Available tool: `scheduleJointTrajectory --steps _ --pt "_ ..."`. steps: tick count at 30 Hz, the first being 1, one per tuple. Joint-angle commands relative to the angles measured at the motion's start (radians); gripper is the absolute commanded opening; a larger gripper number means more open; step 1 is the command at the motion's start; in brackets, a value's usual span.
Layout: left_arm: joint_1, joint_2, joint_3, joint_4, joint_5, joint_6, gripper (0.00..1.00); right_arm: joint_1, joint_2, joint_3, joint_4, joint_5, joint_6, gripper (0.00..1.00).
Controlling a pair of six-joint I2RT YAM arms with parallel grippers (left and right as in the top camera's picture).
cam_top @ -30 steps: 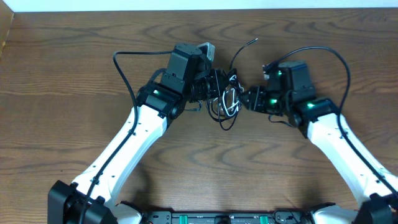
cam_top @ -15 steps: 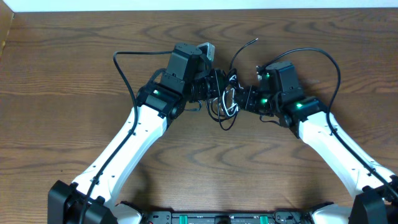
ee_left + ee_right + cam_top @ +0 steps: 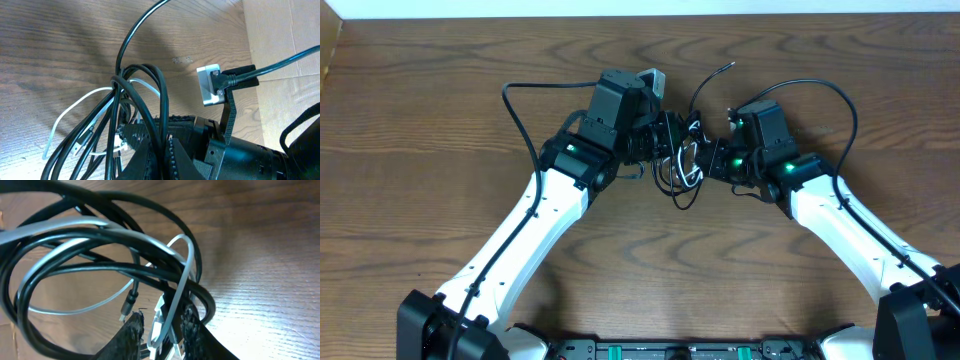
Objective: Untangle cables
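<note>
Your white cable (image 3: 190,262) and black cable (image 3: 162,105) sit wound together at the upper middle of the overhead view. The left end effector (image 3: 162,152) is clamped fully on the black cable. The right end effector (image 3: 162,330) has its fingers narrowly apart around a white loop; you cannot tell whether it grips. The desk (image 3: 440,100) lies beneath.

I find open table (image 3: 420,200) at the left, lower centre and far right of the overhead frame, but at upper centre the left gripper (image 3: 668,145) and right gripper (image 3: 711,160) crowd the knotted black cable (image 3: 682,200) and white cable (image 3: 692,163), closing the way between them.
</note>
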Motion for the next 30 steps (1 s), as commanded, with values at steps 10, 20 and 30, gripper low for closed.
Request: scheduleJointTrajectory --steps 10,20,30 --pt "0.002 -0.017 0.029 0.004 -0.004 -0.002 0.08 0.008 0.008 0.018 0.002 0.054 0.009 0.21" --pt "0.002 -0.017 0.029 0.005 -0.002 -0.002 0.07 0.008 0.008 0.017 0.000 0.063 0.009 0.14" --pt "0.002 -0.017 0.029 0.004 -0.002 -0.002 0.07 0.014 0.008 0.017 -0.003 0.072 0.010 0.11"
